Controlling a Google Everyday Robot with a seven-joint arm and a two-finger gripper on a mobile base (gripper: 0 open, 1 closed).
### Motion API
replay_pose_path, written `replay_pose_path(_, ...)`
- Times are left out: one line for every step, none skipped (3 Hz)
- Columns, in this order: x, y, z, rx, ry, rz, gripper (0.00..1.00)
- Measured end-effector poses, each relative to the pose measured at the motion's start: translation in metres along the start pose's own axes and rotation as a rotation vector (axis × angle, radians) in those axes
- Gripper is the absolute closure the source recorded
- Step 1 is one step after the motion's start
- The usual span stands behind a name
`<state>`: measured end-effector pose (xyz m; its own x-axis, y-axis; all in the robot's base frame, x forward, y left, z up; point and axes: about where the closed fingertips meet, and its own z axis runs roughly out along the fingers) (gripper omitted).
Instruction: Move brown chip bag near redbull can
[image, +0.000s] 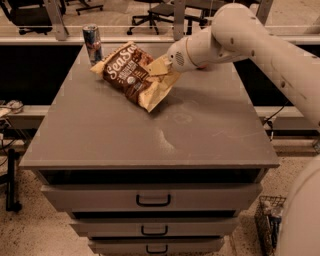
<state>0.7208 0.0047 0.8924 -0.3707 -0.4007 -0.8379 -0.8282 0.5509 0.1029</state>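
gripper (163, 66) fingers clamp one brown chip bag's (129, 75) right edge, bag beside one redbull can (92, 44).

Brown chip bag held just beside the redbull can, at the far left of a grey cabinet top.

The brown chip bag (131, 74) – dark brown centre, cream-yellow crinkled edges, white "SeaSalt" script – lies slanted, its upper-left corner almost at the can. The gripper (164, 65) pinches its right edge. The redbull can (92, 44) – slim, blue and silver, silver top – stands upright near the back-left corner.
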Motion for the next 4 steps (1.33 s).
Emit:
replay_pose_path(-0.016, -0.002, 0.011, 0.042, 0.026, -0.039, 1.00)
replay_pose_path(-0.022, -0.008, 0.022, 0.061, 0.038, -0.046, 1.00)
replay_pose_path(-0.026, -0.010, 0.032, 0.059, 0.043, -0.050, 1.00)
replay_pose_path(-0.025, -0.009, 0.045, 0.038, 0.046, -0.043, 1.00)
